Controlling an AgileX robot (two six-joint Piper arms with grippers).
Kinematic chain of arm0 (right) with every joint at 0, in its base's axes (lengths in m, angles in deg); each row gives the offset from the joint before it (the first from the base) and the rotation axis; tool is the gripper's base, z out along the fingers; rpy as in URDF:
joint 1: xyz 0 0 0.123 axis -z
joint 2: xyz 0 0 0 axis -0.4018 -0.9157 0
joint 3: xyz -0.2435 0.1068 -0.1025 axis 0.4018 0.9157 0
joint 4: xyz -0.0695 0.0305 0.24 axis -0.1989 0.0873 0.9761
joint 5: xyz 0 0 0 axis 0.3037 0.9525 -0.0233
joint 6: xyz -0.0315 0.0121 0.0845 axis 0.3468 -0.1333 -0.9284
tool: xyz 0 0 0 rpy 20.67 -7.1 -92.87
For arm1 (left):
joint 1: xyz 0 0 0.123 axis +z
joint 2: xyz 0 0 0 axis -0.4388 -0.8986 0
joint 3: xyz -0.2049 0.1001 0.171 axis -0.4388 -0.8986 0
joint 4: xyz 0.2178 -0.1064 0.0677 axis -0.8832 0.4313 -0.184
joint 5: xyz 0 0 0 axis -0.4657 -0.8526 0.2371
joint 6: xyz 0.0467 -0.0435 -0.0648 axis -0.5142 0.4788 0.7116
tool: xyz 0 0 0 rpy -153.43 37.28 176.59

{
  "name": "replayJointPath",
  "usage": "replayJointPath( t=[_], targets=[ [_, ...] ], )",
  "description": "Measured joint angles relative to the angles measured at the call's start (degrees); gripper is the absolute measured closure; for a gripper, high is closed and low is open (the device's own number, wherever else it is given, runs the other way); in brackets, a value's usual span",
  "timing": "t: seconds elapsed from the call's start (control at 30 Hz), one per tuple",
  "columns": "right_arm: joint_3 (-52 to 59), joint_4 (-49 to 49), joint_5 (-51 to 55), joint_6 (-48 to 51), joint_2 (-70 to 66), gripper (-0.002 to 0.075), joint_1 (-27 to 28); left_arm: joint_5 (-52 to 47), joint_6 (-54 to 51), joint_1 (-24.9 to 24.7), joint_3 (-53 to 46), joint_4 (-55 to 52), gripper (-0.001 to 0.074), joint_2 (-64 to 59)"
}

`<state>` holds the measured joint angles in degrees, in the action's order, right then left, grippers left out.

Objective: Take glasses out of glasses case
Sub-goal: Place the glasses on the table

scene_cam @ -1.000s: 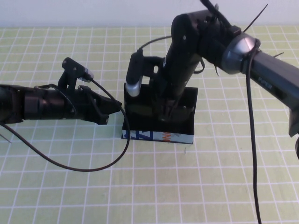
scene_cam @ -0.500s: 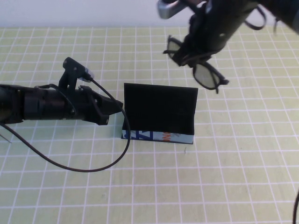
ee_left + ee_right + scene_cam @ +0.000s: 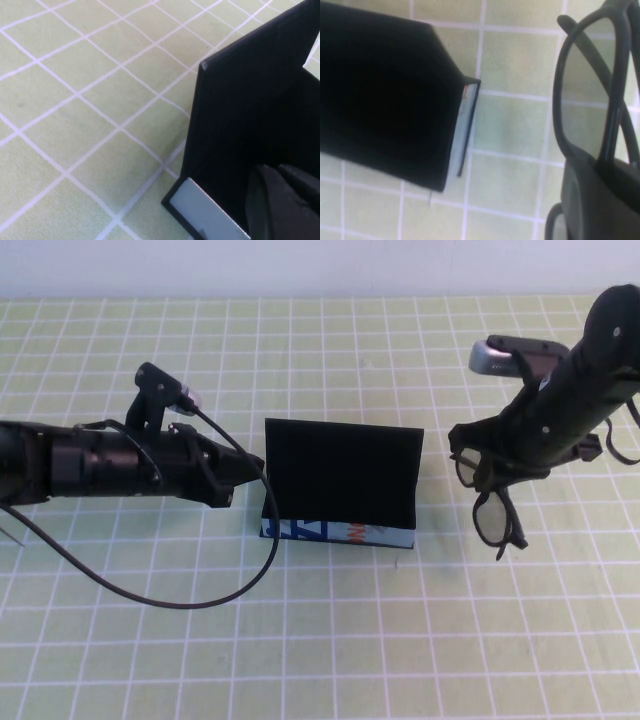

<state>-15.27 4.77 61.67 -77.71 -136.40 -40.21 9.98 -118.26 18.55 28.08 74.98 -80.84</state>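
Observation:
The glasses case (image 3: 340, 485) stands open in the middle of the table, its black lid upright and its printed panel facing me. My left gripper (image 3: 252, 470) reaches in from the left and is shut on nothing by the case's left end. My right gripper (image 3: 490, 475) is to the right of the case, above the table, shut on the dark glasses (image 3: 493, 518), which hang below it with their arms folded. In the right wrist view the frame (image 3: 585, 100) runs up from the fingers (image 3: 600, 200), with the case (image 3: 385, 95) beside it. In the left wrist view the case (image 3: 250, 115) fills the right side.
The table is covered by a green cloth with a white grid (image 3: 330, 640). A black cable (image 3: 150, 595) loops from the left arm over the cloth in front of it. A white wall edge runs along the far side.
My right gripper lifted the glasses up out of the case, then carried them right and down to beside the case. The left arm and case have not moved.

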Motion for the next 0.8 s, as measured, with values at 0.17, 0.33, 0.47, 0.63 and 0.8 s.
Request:
replayJointPath(
  t=[0.17,0.33,0.47,0.63,0.8],
  targets=[
    [0.46,3.03,-2.87,-0.14,-4.08,0.0713,0.0,-0.47,0.0,0.0,0.0,0.0,0.0739,0.0],
    [0.46,4.1,-3.5,-0.18,-6.88,0.0708,0.0,-1.46,0.0,0.0,0.0,0.0,0.0739,0.0],
    [0.46,4.2,-3.5,-0.28,-7.59,0.0638,0.0,-2.11,0.0,0.0,0.0,0.2,0.0739,0.0],
    [-0.27,2.09,-2.21,-0.32,-8.21,0.0473,0.0,-3.14,0.17,0.0,0.0,0.2,0.0739,0.0],
    [-6.35,-0.69,5.48,-0.56,-8.21,0.0401,0.05,-3.81,4.36,0.0,-0.05,0.2,0.0739,1.02]
  ],
)
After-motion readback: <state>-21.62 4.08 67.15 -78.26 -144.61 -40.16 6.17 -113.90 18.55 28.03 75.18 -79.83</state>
